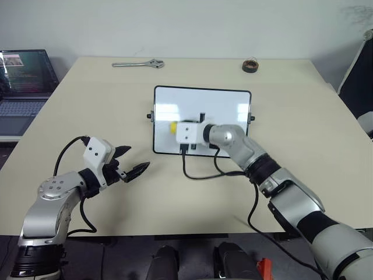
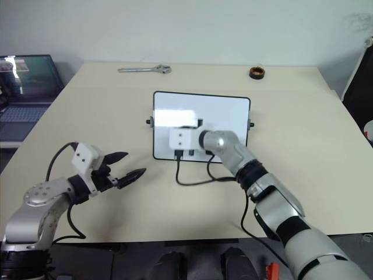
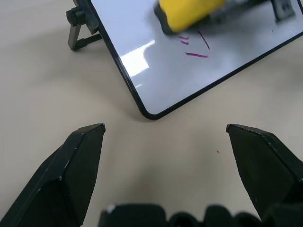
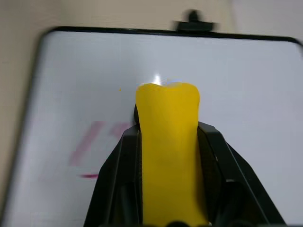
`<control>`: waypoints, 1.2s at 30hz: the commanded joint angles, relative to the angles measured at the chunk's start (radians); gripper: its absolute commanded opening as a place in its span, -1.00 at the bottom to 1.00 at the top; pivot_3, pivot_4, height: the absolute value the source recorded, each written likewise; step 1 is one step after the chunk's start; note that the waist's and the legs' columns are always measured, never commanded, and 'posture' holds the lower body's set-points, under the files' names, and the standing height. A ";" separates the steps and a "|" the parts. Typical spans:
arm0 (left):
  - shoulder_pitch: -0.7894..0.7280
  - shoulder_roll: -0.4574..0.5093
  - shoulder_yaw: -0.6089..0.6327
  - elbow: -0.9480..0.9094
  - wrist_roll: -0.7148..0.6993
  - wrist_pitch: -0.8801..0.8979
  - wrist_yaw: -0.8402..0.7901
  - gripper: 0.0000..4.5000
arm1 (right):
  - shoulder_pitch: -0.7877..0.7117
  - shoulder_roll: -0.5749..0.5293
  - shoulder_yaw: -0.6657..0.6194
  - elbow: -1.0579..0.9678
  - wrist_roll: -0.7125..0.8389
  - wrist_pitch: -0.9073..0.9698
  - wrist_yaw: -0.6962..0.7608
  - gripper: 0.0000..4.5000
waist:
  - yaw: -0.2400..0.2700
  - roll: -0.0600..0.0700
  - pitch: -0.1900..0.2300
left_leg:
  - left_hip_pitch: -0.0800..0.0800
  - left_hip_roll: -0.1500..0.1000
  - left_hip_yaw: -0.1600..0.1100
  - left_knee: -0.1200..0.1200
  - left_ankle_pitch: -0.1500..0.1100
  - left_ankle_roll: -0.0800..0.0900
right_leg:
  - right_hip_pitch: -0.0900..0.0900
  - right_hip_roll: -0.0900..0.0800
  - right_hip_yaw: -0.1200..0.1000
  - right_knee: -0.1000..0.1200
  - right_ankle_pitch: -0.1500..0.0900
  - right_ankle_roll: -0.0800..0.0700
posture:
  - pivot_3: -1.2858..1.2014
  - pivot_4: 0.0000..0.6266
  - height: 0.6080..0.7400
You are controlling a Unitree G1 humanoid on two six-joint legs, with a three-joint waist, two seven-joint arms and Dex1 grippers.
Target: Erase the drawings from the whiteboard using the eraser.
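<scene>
Gripping the eraser (image 4: 168, 156), right tool (image 4: 169, 142) over whiteboard (image 1: 221, 99).

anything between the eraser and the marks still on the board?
Nothing visible. The right gripper is shut on the eraser, over the whiteboard. The remaining red-pink drawings lie right beside the eraser on bare board. The left gripper is open, off the board over the table.

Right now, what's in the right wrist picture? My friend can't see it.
The right gripper is shut on a yellow eraser, held over the whiteboard. Beside the eraser, some smudged pink drawings remain on the board.
</scene>
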 commanded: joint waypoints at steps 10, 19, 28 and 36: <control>-0.029 0.012 -0.002 -0.030 -0.010 0.004 -0.009 1.00 | 0.066 -0.043 0.013 -0.064 -0.026 -0.029 0.058 -0.48 | -0.005 0.000 0.000 | 0.001 0.000 0.000 0.000 0.000 0.000 | 0.000 0.000 0.000 0.001 0.000 0.000 | 0.03 -0.52 1.00; -0.014 0.009 0.004 0.002 -0.002 -0.029 -0.029 1.00 | 0.103 -0.056 0.045 -0.095 0.006 -0.063 0.176 -0.48 | -0.003 0.000 0.000 | 0.000 0.000 0.001 0.000 0.000 0.000 | 0.000 0.000 0.000 0.000 0.000 0.000 | 0.03 -0.52 1.00; -0.003 0.010 0.006 0.022 0.001 -0.052 -0.044 1.00 | 0.079 -0.025 -0.032 -0.105 -0.013 -0.014 0.010 -0.48 | -0.006 0.000 0.000 | 0.001 0.001 0.001 0.000 0.000 0.000 | 0.000 0.001 0.000 0.002 0.000 0.000 | 0.03 -0.52 1.00; -0.011 0.011 -0.001 0.027 0.002 -0.052 -0.050 1.00 | 0.109 -0.098 0.008 -0.135 0.012 -0.039 0.175 -0.48 | -0.002 0.000 0.000 | 0.000 0.000 0.001 0.000 0.000 0.000 | 0.000 0.000 0.000 0.000 0.000 0.000 | 0.03 -0.52 1.00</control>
